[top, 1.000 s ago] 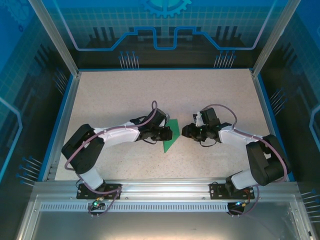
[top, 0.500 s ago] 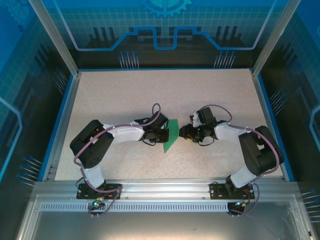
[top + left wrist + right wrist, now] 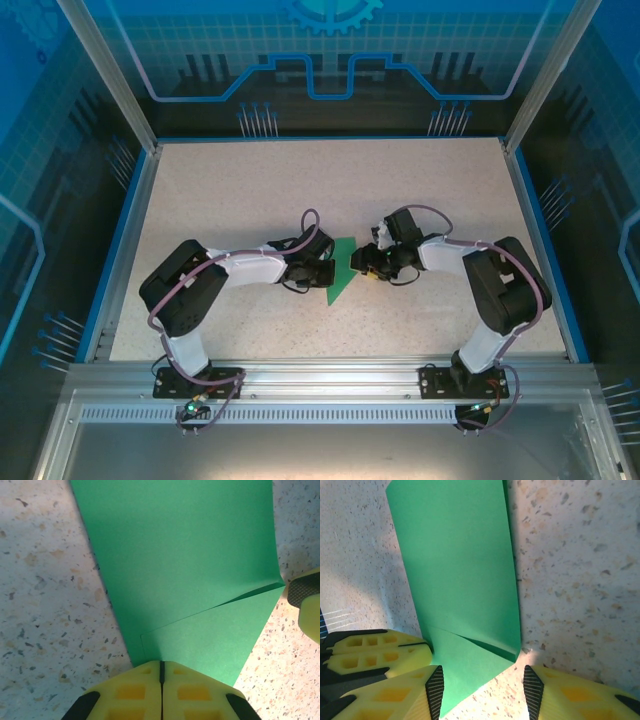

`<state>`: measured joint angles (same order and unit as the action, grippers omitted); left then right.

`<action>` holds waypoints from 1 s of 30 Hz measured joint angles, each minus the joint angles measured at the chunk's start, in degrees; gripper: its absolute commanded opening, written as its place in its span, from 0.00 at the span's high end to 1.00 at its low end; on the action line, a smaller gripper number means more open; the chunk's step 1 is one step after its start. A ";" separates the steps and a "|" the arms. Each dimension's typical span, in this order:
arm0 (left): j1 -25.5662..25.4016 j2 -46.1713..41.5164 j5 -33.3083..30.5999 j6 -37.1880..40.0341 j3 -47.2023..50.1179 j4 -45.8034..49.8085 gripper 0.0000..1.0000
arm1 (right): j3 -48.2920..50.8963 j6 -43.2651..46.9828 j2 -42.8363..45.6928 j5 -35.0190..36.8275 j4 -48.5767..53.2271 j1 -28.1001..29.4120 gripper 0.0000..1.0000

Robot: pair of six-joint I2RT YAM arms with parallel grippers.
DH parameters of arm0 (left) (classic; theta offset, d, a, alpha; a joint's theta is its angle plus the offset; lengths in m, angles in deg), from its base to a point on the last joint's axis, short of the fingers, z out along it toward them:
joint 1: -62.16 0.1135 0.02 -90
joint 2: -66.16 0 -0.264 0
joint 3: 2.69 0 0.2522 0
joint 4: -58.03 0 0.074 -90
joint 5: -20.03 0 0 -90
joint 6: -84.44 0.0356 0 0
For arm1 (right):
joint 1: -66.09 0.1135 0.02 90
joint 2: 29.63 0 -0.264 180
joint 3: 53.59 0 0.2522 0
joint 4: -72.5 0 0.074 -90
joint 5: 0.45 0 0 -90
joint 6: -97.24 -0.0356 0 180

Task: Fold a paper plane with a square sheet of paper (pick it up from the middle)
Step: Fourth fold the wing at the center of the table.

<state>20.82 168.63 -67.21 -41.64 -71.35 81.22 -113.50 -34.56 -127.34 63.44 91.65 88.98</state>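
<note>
One square sheet of paper [image 3: 342, 268], bright green, folded to a narrower layered shape with one diagonal flap [image 3: 215, 635]. Location: flat on the speckled desk [image 3: 250, 190], about mid-desk, between the two tools.

Left tool [image 3: 161, 667]: fingers pressed together, tips at the sheet's edge next to the flap. Whether a layer is nipped between them or only pinned beneath them cannot be told.

Right tool [image 3: 484, 692]: fingers spread, one on either side of the sheet's pointed corner, gripping nothing. One pad sits just beside the slightly raised end of the crease.

Hazards, as judged:
- Slide. The left tool holds at a single edge point, so a sideways nudge from the right tool would likely pivot the sheet and spoil the alignment.
- Crumple. If the right tool closes across the corner instead of onto it, thin paper would buckle rather than crease cleanly.
- Snag. The raised crease end could catch on a pad and pull the flap open.
- Contact. The two tools are very near each other across a narrow sheet, so a small overreach could knock them together.
</note>
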 measured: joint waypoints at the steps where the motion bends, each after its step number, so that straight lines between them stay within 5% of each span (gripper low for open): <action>1: 0.04 0.00 0.00 0.00 0.04 -0.13 0.92 | -0.31 -0.20 -0.35 0.02 -0.02 0.00 0.51; 30: 0.26 0.00 0.46 0.00 0.74 -1.84 0.92 | -1.31 -3.45 0.39 -0.94 -2.49 0.00 0.52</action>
<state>21.08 168.63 -66.75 -41.64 -70.60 79.39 -114.81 -38.02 -126.95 62.50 89.16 88.98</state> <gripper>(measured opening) 0.081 0.477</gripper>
